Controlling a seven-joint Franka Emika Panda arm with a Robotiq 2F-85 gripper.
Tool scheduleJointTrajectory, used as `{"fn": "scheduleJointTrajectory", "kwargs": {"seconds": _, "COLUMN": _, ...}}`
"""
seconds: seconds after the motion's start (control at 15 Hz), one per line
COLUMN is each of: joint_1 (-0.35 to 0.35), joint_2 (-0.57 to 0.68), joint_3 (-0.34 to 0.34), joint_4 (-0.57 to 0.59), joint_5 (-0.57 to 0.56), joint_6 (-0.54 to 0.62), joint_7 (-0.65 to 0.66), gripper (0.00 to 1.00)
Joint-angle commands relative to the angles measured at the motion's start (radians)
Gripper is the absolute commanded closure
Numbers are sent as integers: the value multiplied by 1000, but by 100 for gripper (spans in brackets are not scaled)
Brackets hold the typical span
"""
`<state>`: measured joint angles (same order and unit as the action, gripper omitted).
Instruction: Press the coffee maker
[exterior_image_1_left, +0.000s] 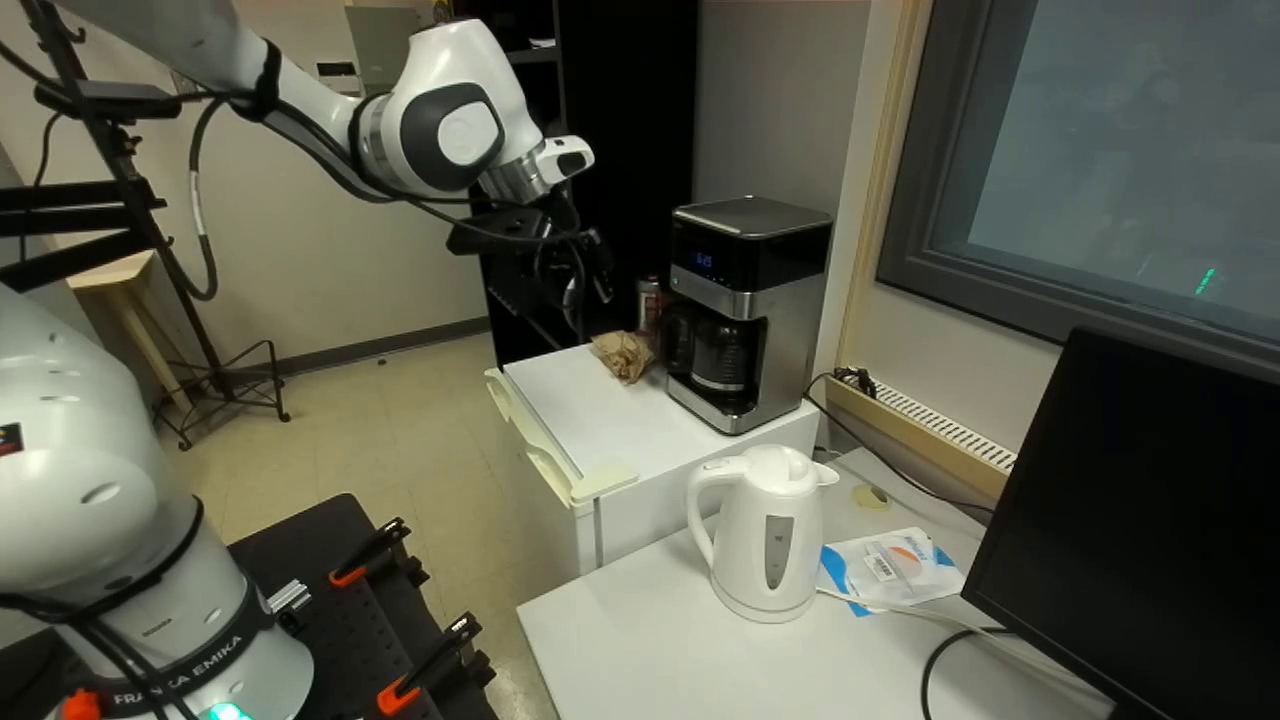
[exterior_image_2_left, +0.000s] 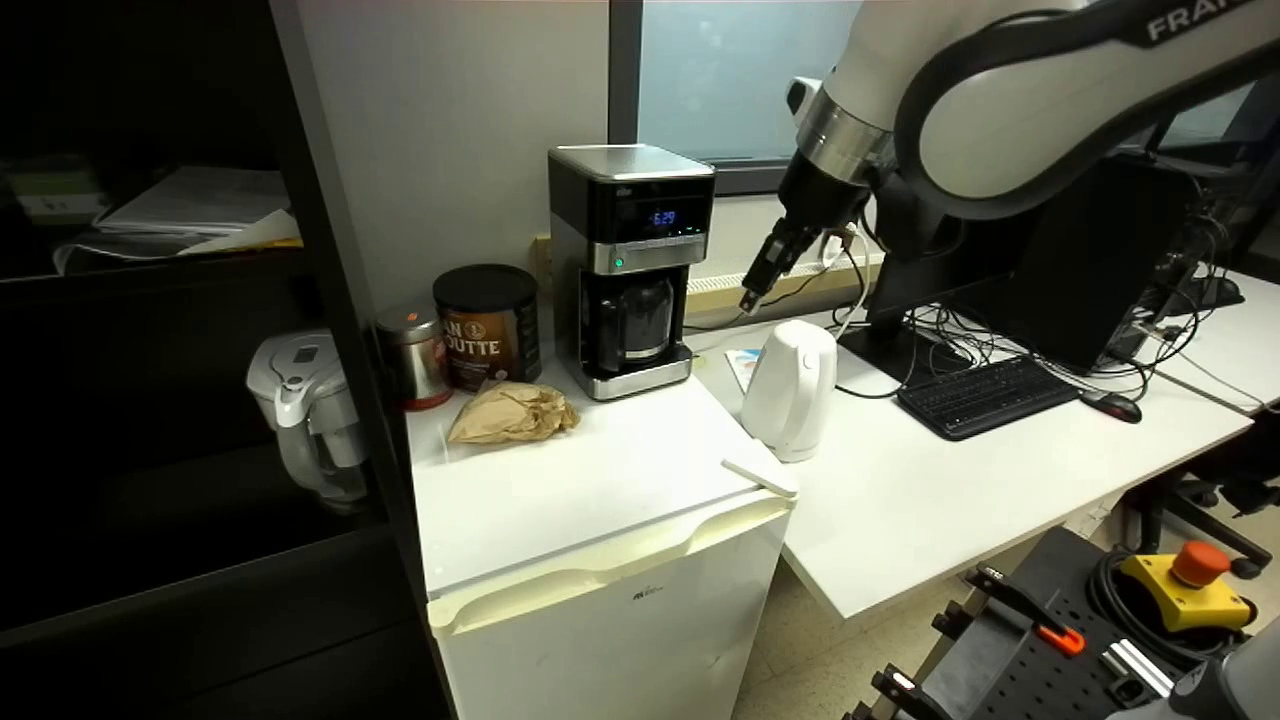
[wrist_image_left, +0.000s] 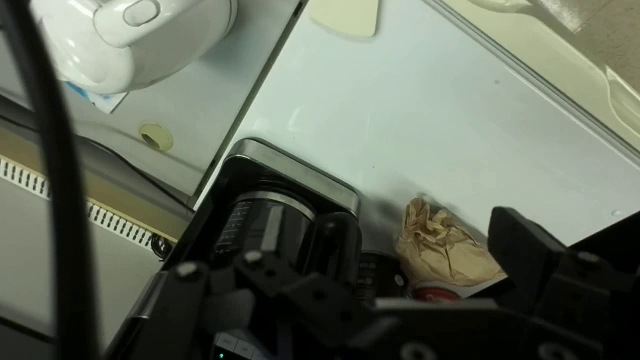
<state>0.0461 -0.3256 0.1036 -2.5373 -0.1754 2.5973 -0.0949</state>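
We've got the coffee maker (exterior_image_2_left: 630, 270) sitting on the mini fridge (exterior_image_2_left: 600, 480), our gripper (exterior_image_2_left: 754, 292) hanging higher than the mini fridge's top, fingers (wrist_image_left: 517, 235) apart. Spread like this, we'd probably poke the wrong bit of the control panel (exterior_image_2_left: 650, 238), and too hard a shove could skid the coffee maker across the mini fridge.

Your arm (exterior_image_2_left: 990, 130) reaches in from the upper right of an exterior view, its gripper (exterior_image_2_left: 752, 298) tilted down and left, just right of the frame's centre. In the wrist view your fingers (wrist_image_left: 520, 240) stand apart across the lower part.
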Motion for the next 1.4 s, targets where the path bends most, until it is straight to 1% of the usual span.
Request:
{"fn": "scheduleJointTrajectory", "kwargs": {"seconds": 0.0, "joint_1": -23, "joint_2": -42, "joint_3": -39, "joint_4": -103, "joint_5": -109, "joint_6": 141, "joint_7": -118, "gripper": 0}}
{"fn": "scheduleJointTrajectory", "kwargs": {"seconds": 0.07, "joint_1": -41, "joint_2": -40, "joint_3": -42, "joint_4": -122, "joint_5": -152, "joint_6": 175, "joint_7": -127, "gripper": 0}}
{"fn": "scheduleJointTrajectory", "kwargs": {"seconds": 0.2, "joint_1": -104, "joint_2": -29, "joint_3": -31, "joint_4": -162, "joint_5": -285, "joint_6": 294, "joint_7": -124, "gripper": 0}}
{"fn": "scheduleJointTrajectory", "kwargs": {"seconds": 0.33, "joint_1": -200, "joint_2": -22, "joint_3": 2, "joint_4": -190, "joint_5": -445, "joint_6": 422, "joint_7": -75, "gripper": 0}}
{"fn": "scheduleJointTrajectory", "kwargs": {"seconds": 0.47, "joint_1": -321, "joint_2": -22, "joint_3": 52, "joint_4": -200, "joint_5": -603, "joint_6": 544, "joint_7": -21, "gripper": 0}}
{"fn": "scheduleJointTrajectory", "kwargs": {"seconds": 0.53, "joint_1": -385, "joint_2": -28, "joint_3": 83, "joint_4": -201, "joint_5": -667, "joint_6": 601, "joint_7": 4, "gripper": 9}}
{"fn": "scheduleJointTrajectory", "kwargs": {"seconds": 0.6, "joint_1": -464, "joint_2": -42, "joint_3": 129, "joint_4": -198, "joint_5": -723, "joint_6": 658, "joint_7": 35, "gripper": 27}}
{"fn": "scheduleJointTrajectory", "kwargs": {"seconds": 0.67, "joint_1": -535, "joint_2": -58, "joint_3": 176, "joint_4": -196, "joint_5": -750, "joint_6": 715, "joint_7": 55, "gripper": 33}}
{"fn": "scheduleJointTrajectory", "kwargs": {"seconds": 0.73, "joint_1": -592, "joint_2": -70, "joint_3": 218, "joint_4": -197, "joint_5": -747, "joint_6": 755, "joint_7": 51, "gripper": 43}}
{"fn": "scheduleJointTrajectory", "kwargs": {"seconds": 0.8, "joint_1": -661, "joint_2": -88, "joint_3": 273, "joint_4": -205, "joint_5": -724, "joint_6": 807, "joint_7": 40, "gripper": 50}}
{"fn": "scheduleJointTrajectory", "kwargs": {"seconds": 1.0, "joint_1": -829, "joint_2": -120, "joint_3": 443, "joint_4": -232, "joint_5": -588, "joint_6": 929, "joint_7": -27, "gripper": 72}}
{"fn": "scheduleJointTrajectory", "kwargs": {"seconds": 1.07, "joint_1": -883, "joint_2": -129, "joint_3": 507, "joint_4": -245, "joint_5": -531, "joint_6": 966, "joint_7": -50, "gripper": 81}}
{"fn": "scheduleJointTrajectory", "kwargs": {"seconds": 1.13, "joint_1": -947, "joint_2": -102, "joint_3": 582, "joint_4": -208, "joint_5": -509, "joint_6": 978, "joint_7": -45, "gripper": 87}}
{"fn": "scheduleJointTrajectory", "kwargs": {"seconds": 1.2, "joint_1": -1004, "joint_2": -107, "joint_3": 657, "joint_4": -212, "joint_5": -459, "joint_6": 999, "joint_7": -62, "gripper": 94}}
{"fn": "scheduleJointTrajectory", "kwargs": {"seconds": 1.33, "joint_1": -1126, "joint_2": -111, "joint_3": 814, "joint_4": -211, "joint_5": -368, "joint_6": 1040, "joint_7": -77, "gripper": 99}}
